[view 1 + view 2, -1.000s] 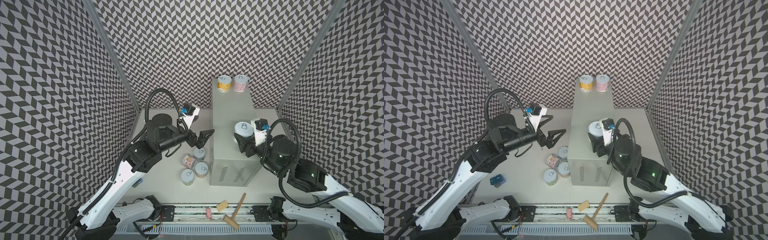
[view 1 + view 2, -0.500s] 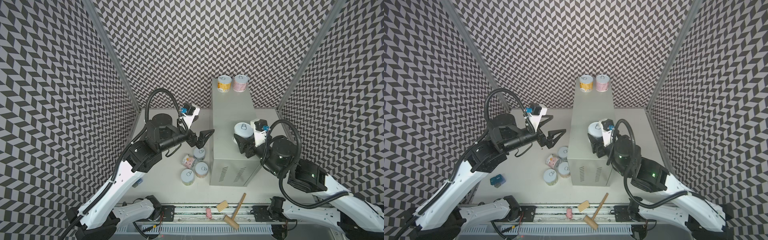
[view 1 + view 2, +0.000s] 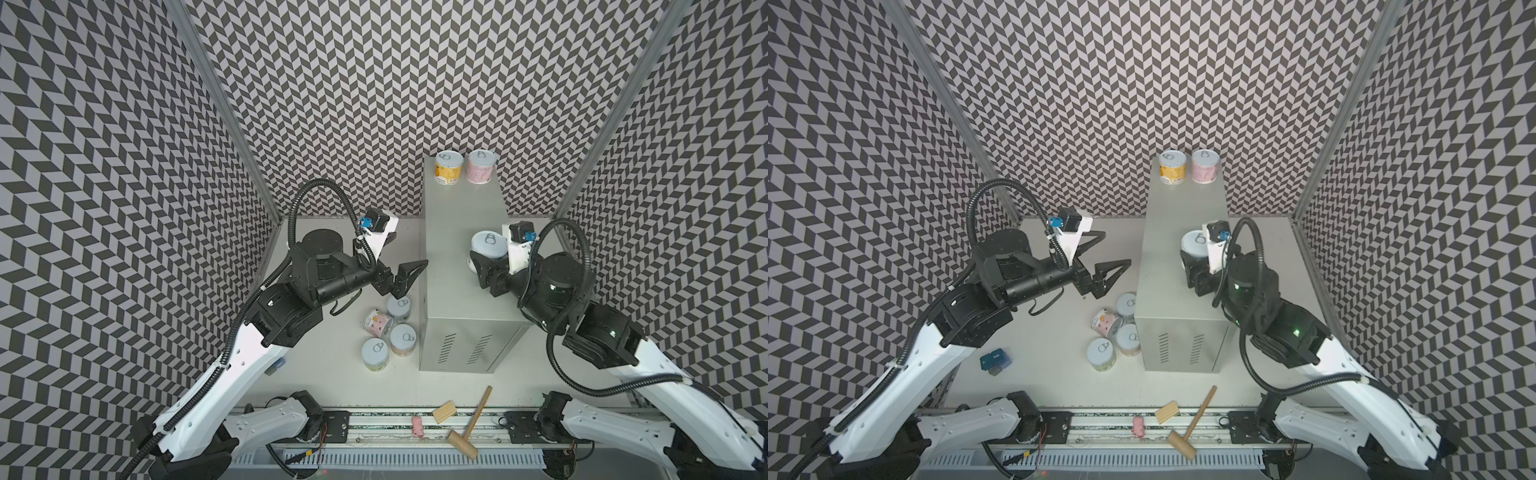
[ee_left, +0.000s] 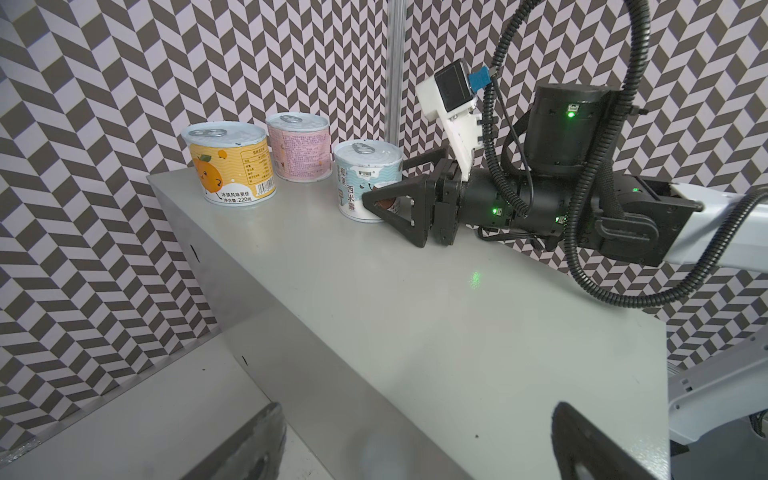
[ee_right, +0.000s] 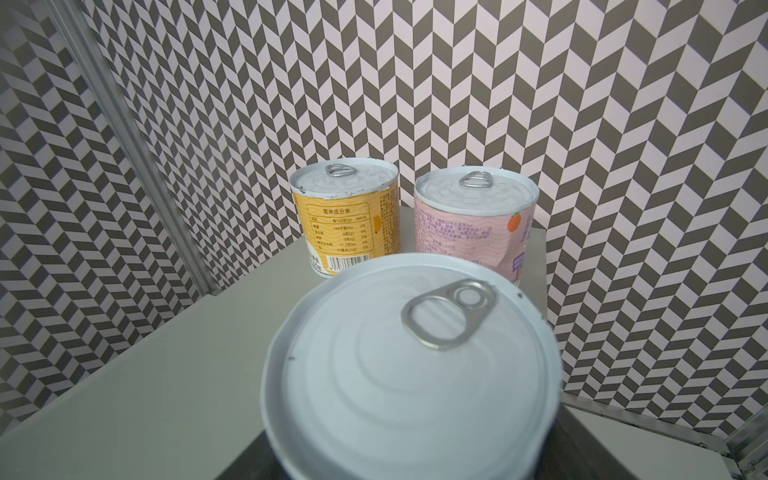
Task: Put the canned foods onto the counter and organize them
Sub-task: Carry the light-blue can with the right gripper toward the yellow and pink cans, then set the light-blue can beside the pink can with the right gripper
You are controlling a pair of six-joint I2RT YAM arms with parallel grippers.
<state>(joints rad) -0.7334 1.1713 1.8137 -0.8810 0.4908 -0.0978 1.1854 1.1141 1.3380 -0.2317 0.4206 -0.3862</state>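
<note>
The right tool point(image 4: 384, 183) has carried its light blue can point(image 3: 490, 245) slightly farther along the counter point(image 3: 453, 257) and pinches it near the right edge. Nearest, four cans point(image 3: 402, 338) wait on the white base point(image 3: 332, 374) left of the counter, one tipped over, below the left tool point(image 3: 1113, 250), which is spread and empty. Farthest, the yellow can point(image 3: 449, 166) and pink can point(image 3: 481, 166) stand placed. Two are done and one is in hand; the bare middle leaves room.

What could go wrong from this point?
The right gripper holds the light blue can near the right edge of the counter; released there, it could fall off. The open left gripper hangs over four cans packed beside the counter, the pink-labelled can tipped over; coming down, it may knock neighbours.
</note>
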